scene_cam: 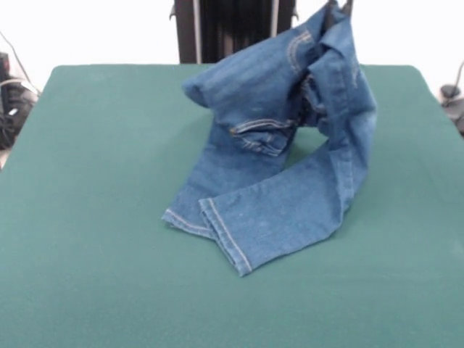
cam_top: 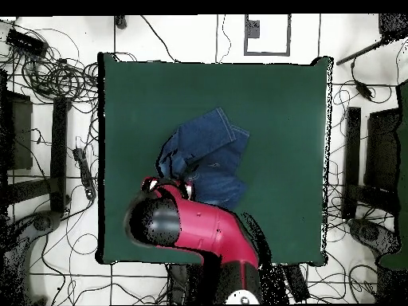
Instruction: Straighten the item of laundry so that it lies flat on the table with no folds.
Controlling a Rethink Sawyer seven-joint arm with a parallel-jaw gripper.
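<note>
The blue denim jeans are lifted at the waist end and hang from the top edge of the front view. Their leg hems rest folded on the green table. A back pocket with pale stitching faces the camera. My gripper shows only as dark tips at the top edge, shut on the raised cloth. In the overhead view the jeans lie bunched near the table's middle. The red arm covers their near part and hides the gripper.
The robot's black pedestal stands behind the table's far edge. Cables and dark equipment lie on the floor around the table. Green cloth shows on all sides of the jeans.
</note>
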